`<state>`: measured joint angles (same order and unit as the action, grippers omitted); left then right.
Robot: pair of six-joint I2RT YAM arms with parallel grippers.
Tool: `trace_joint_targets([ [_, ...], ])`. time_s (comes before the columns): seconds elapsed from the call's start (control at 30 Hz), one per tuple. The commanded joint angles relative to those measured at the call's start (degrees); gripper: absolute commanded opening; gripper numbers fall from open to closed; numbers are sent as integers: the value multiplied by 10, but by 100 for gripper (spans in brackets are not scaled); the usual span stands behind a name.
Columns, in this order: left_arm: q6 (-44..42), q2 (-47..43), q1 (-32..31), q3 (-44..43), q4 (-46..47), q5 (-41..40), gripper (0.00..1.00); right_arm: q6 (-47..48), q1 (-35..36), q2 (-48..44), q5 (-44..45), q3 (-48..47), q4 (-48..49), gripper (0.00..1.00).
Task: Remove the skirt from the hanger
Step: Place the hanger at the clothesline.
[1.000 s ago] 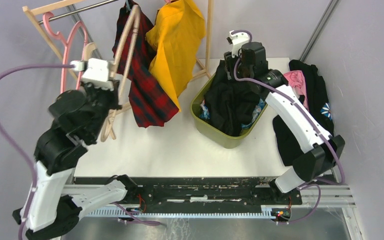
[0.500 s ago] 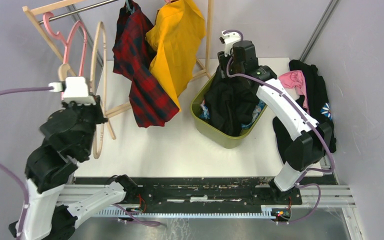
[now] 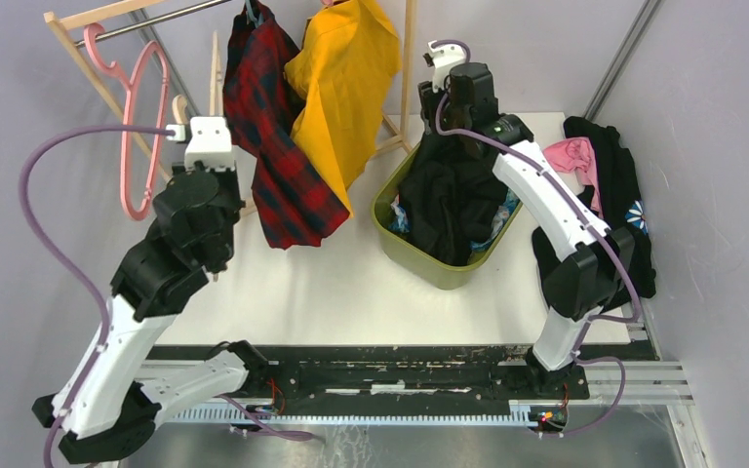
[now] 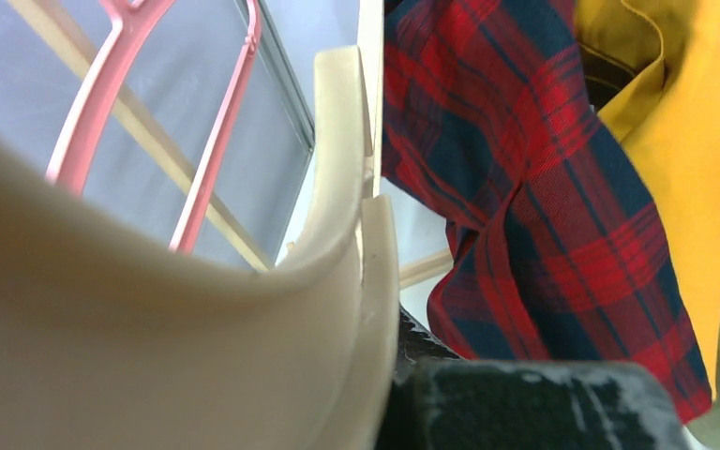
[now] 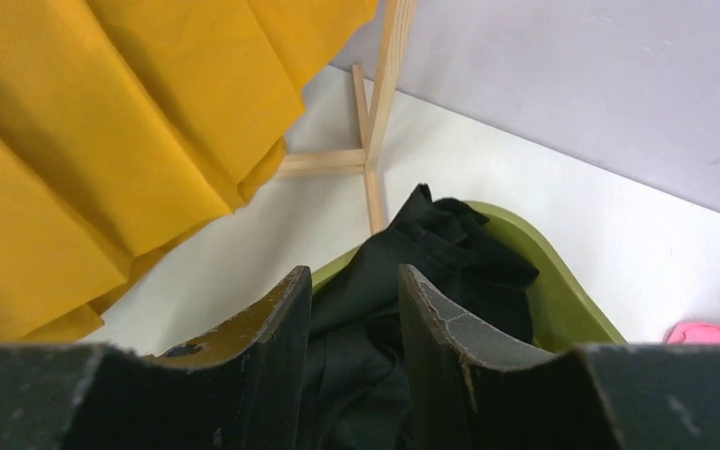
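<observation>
My left gripper (image 4: 384, 375) is shut on a cream hanger (image 4: 337, 187) that carries no garment. From above, the hanger (image 3: 216, 68) stands edge-on, just left of the hanging clothes, with the left gripper (image 3: 212, 115) below it. The black skirt (image 3: 449, 195) lies in the green basket (image 3: 400, 239). My right gripper (image 3: 437, 115) is part open and holds nothing. In the right wrist view the skirt (image 5: 403, 253) lies beyond the right gripper (image 5: 352, 277) fingers, in the basket (image 5: 562, 291).
A wooden rack at the back left holds a red plaid garment (image 3: 273, 146), a yellow garment (image 3: 346, 78) and a pink hanger (image 3: 141, 127). A pile of black and pink clothes (image 3: 605, 175) lies on the table at the right, against the wall.
My left arm swung the cream hanger out to the left, then back beside the plaid garment. The right gripper moved a little toward the back.
</observation>
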<state>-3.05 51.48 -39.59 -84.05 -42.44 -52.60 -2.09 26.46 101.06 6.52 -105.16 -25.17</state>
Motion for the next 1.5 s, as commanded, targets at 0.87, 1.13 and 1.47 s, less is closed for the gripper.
trace_joint_targets([
  [0.87,-123,299,323,-112,366,281,3,-126,-221,60,-131,-36,80,42],
  [1.13,-158,288,328,-93,418,261,3,-122,-222,74,-130,-53,78,42],
  [1.47,-159,296,371,-73,455,260,3,-122,-221,70,-128,-61,69,41],
])
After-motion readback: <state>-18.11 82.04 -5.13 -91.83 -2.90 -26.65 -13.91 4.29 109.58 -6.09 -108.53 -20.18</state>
